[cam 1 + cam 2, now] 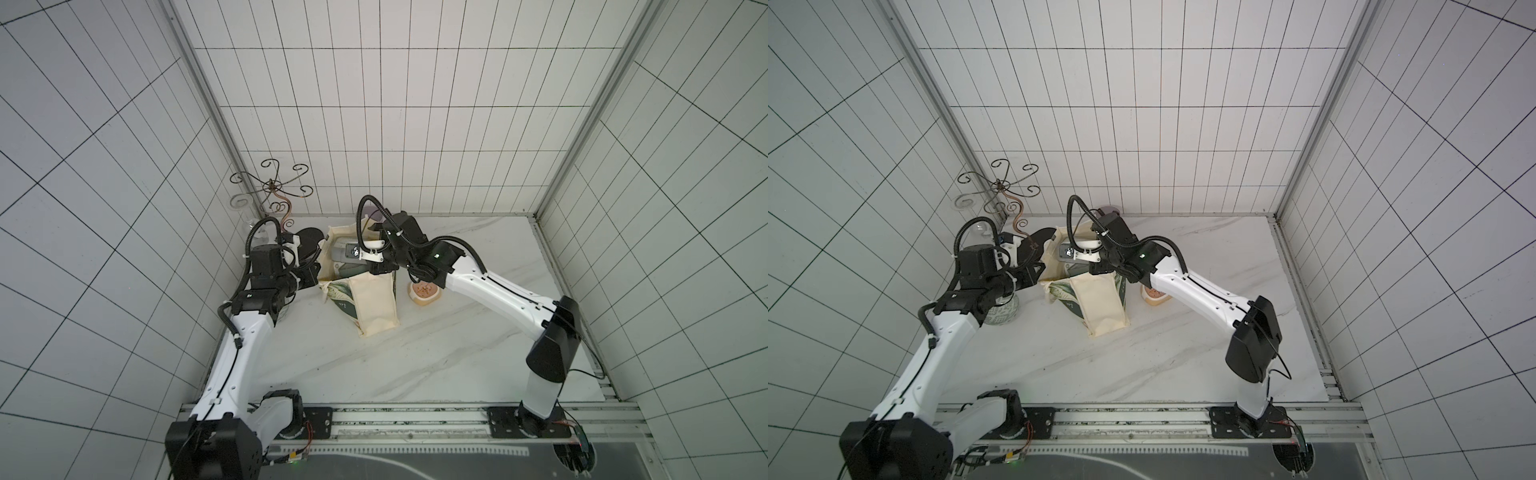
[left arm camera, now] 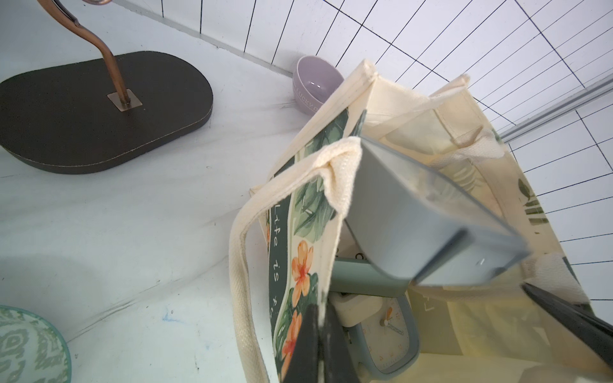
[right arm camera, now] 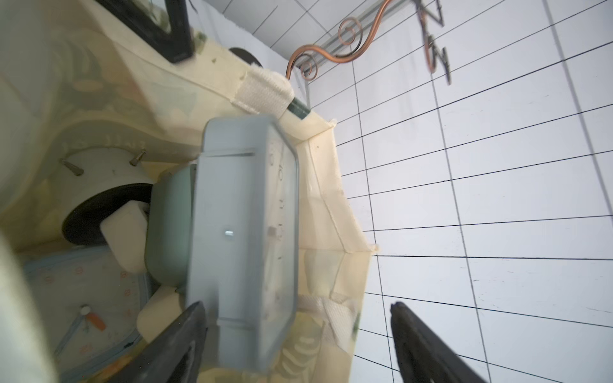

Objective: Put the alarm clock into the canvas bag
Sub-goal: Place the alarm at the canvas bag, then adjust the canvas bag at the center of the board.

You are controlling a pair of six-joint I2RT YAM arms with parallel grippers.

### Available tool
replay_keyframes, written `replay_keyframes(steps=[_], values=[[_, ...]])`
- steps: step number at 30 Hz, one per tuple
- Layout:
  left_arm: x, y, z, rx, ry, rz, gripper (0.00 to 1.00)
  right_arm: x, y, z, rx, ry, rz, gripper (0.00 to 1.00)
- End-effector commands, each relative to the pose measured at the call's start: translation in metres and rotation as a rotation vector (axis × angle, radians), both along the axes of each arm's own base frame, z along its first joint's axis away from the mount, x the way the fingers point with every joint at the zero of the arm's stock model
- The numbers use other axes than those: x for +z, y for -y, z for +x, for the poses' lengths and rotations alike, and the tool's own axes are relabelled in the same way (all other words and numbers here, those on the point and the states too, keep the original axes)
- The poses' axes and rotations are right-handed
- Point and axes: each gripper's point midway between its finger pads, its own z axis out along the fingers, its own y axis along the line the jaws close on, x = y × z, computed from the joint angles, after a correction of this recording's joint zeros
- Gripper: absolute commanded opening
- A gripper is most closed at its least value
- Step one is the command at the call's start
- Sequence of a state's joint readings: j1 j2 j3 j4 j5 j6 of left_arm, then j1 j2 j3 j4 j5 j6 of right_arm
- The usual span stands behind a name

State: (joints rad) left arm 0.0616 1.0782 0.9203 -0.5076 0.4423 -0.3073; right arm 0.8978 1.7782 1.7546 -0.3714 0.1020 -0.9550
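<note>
The canvas bag [image 1: 376,303] [image 1: 1100,307] stands at the back middle of the marble table with its mouth open. My left gripper [image 2: 318,310] [image 1: 316,272] is shut on its printed left rim [image 2: 311,212], which keeps the mouth wide. A grey-blue alarm clock [image 2: 414,215] [image 3: 242,232] [image 1: 338,254] hangs blurred inside the mouth. My right gripper [image 3: 297,308] is open just above it, and neither finger touches the clock. Another blue clock with orange hands [image 2: 388,335] [image 3: 83,298] lies on the bag's floor beside green and cream items.
A scrolled metal stand on a dark oval base [image 2: 99,112] [image 1: 309,239] is left of the bag. A lilac bowl [image 2: 315,83] sits behind the bag at the wall. A green patterned bowl [image 2: 26,345] [image 1: 1003,309] is under my left arm. A small filled dish [image 1: 424,293] is right of the bag.
</note>
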Motion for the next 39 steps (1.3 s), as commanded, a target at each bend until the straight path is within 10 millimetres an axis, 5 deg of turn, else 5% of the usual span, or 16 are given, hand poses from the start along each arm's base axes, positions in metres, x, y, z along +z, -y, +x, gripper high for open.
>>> replay_keyframes(steps=[1,5,9,16,27,31,33,36,39], values=[[0.011,-0.002,-0.001,0.006,0.051,0.002,0.00,0.017,0.019,-0.030,0.077,-0.098,0.093,0.84],[0.014,-0.001,-0.002,0.004,0.060,0.002,0.00,0.034,0.032,-0.027,0.057,-0.194,0.265,0.77],[0.023,0.000,-0.003,-0.001,0.091,-0.011,0.00,0.045,0.064,0.022,-0.202,-0.399,0.507,0.67],[0.030,0.015,0.000,-0.042,0.105,-0.031,0.00,0.020,0.102,0.070,-0.461,-0.675,0.730,0.67],[0.036,0.025,0.000,-0.061,0.120,-0.013,0.00,-0.030,0.075,0.092,-0.525,-0.918,0.710,0.60],[0.035,0.026,0.002,-0.061,0.114,-0.012,0.01,-0.041,0.065,0.093,-0.511,-0.952,0.679,0.29],[0.038,0.029,0.004,-0.060,0.117,-0.007,0.01,-0.031,0.059,0.092,-0.490,-0.938,0.679,0.00],[0.058,0.039,0.006,-0.065,0.144,-0.017,0.00,0.004,0.053,0.088,-0.442,-0.876,0.708,0.00],[0.100,0.046,0.009,-0.054,0.229,-0.064,0.00,0.047,0.055,0.085,-0.406,-0.791,0.759,0.00]])
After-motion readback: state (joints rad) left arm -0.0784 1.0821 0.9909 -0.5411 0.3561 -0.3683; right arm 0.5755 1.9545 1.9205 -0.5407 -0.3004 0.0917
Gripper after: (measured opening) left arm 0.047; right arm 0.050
